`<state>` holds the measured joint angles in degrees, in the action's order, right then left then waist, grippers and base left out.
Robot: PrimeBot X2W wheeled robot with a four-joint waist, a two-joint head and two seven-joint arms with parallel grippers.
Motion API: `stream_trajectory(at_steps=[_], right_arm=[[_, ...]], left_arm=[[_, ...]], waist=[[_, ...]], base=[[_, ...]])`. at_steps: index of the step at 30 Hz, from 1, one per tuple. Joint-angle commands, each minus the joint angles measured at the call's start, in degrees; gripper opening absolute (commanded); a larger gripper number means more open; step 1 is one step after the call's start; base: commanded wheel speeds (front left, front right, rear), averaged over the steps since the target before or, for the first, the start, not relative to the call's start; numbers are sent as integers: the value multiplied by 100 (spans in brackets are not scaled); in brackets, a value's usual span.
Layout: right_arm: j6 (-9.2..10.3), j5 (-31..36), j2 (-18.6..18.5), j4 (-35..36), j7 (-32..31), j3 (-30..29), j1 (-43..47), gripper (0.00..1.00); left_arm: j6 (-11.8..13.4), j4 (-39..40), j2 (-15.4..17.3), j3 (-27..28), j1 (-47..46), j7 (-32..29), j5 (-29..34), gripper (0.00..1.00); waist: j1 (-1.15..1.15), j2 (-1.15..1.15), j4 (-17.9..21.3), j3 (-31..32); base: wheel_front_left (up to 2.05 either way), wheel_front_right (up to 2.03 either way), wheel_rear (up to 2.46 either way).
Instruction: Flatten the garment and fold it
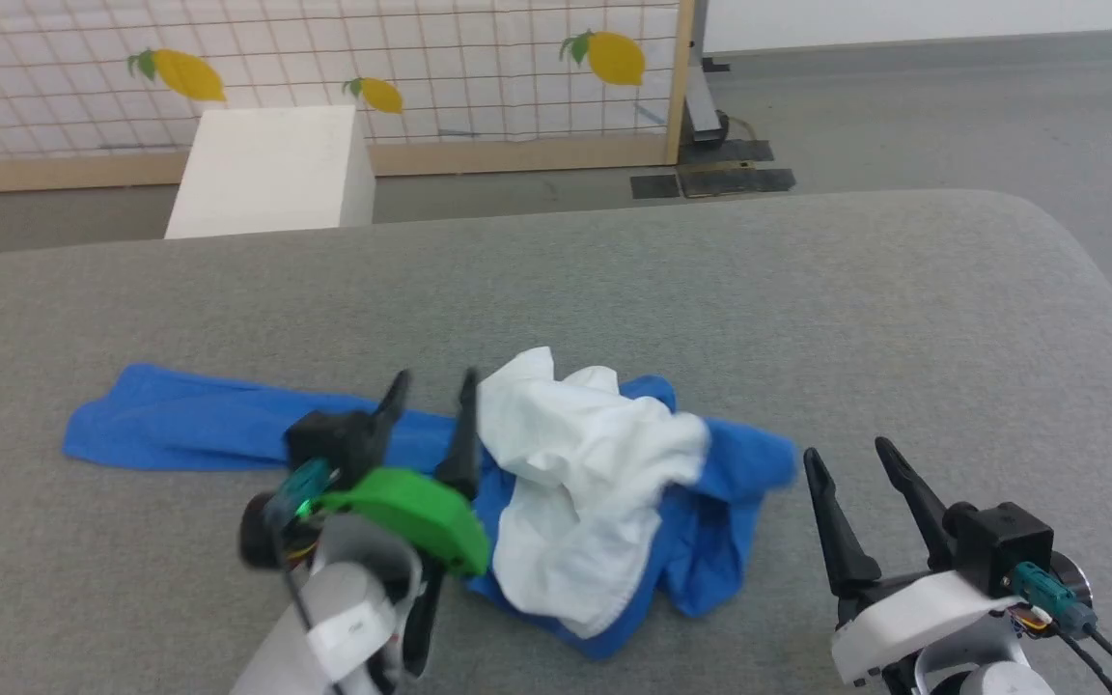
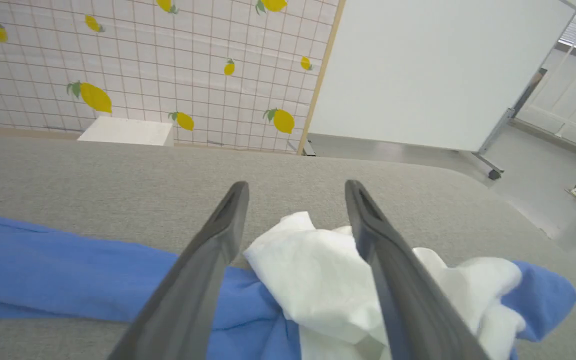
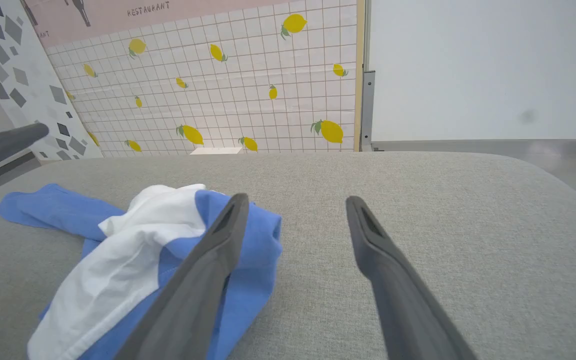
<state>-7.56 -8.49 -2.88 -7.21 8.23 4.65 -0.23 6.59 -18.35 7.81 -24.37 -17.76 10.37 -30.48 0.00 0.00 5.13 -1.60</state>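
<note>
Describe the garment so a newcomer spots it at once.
Start at the wide grey padded surface. Near its front edge lies the garment: a crumpled heap, a blue length stretched out leftward. Against the plain grey it stands out: royal blue with white bunched on top.

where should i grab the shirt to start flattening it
Probably the blue fold poking out on the right of the shirt, approached low from the right with the open right end effector. It lies free at the heap's edge; the white middle is bunched, and the left sleeve already lies stretched out.
</note>
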Motion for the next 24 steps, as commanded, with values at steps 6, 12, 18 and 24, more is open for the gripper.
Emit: stream_trajectory(at_steps=[6,12,18,24], right_arm=[[8,-67,1,-25,-256,-4,-203,100],[8,-29,1,-401,-1220,-516,-348,100],[8,-189,1,-814,-2221,-603,-638,100],[8,-566,1,-1124,-3025,-391,-883,43]], left_arm=[[297,493,200,639,766,449,181,100],[161,1239,27,1356,1317,461,667,100],[-124,1404,-229,1767,1472,462,965,100],[-333,1338,-397,1994,1433,462,1107,100]], waist=[[0,0,-357,-97],[0,0,-607,-239],[0,0,-823,-402],[0,0,-894,-519]], base=[[0,0,0],[0,0,0],[0,0,0],[0,0,0]])
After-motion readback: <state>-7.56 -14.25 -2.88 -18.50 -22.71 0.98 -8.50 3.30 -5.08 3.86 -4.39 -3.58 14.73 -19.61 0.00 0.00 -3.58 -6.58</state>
